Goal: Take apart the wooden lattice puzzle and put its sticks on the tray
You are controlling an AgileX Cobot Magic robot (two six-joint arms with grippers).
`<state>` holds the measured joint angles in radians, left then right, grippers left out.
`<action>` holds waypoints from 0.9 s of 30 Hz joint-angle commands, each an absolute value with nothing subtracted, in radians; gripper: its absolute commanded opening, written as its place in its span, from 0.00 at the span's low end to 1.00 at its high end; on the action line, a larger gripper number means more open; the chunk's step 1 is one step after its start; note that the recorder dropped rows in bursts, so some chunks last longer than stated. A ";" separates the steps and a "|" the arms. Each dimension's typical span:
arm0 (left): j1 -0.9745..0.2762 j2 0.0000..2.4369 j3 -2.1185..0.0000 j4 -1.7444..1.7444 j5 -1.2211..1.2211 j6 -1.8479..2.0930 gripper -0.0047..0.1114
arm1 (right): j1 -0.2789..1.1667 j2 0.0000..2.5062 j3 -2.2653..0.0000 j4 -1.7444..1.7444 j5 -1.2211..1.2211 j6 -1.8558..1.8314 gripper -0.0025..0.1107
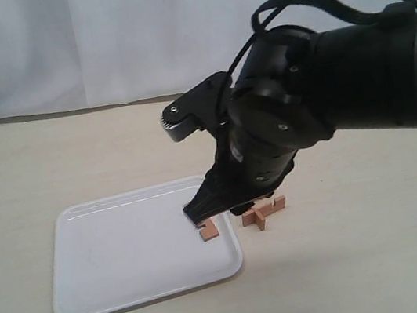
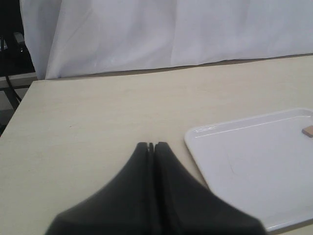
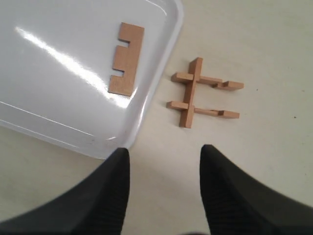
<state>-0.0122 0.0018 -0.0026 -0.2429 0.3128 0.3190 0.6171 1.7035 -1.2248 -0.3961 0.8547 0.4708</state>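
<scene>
One notched reddish-brown stick (image 3: 126, 59) lies flat inside the white tray (image 3: 49, 73), close to its corner; the exterior view shows this stick (image 1: 209, 233) at the tray's (image 1: 128, 249) right end. On the table just beside that corner sits the rest of the wooden lattice puzzle (image 3: 195, 93), three sticks still interlocked, also visible as the puzzle (image 1: 263, 213) under the arm. My right gripper (image 3: 164, 152) hangs open and holds nothing above the tray's corner (image 1: 200, 216). My left gripper (image 2: 152, 145) is shut with nothing in it, beside the tray (image 2: 254, 166).
The right arm's bulky black body (image 1: 318, 99) hangs over the puzzle and hides part of it from the exterior camera. A white curtain (image 1: 95, 39) backs the beige table (image 1: 367, 258). The table's edge (image 2: 19, 112) shows in the left wrist view.
</scene>
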 commanded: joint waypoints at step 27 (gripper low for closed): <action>-0.010 0.000 0.000 -0.245 0.308 0.318 0.04 | 0.442 1.871 -1.070 -0.299 0.540 0.388 0.41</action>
<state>-0.0122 0.0018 -0.0026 -0.2429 0.3128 0.3190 0.4464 1.8620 -1.0717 -0.2995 0.5630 0.4015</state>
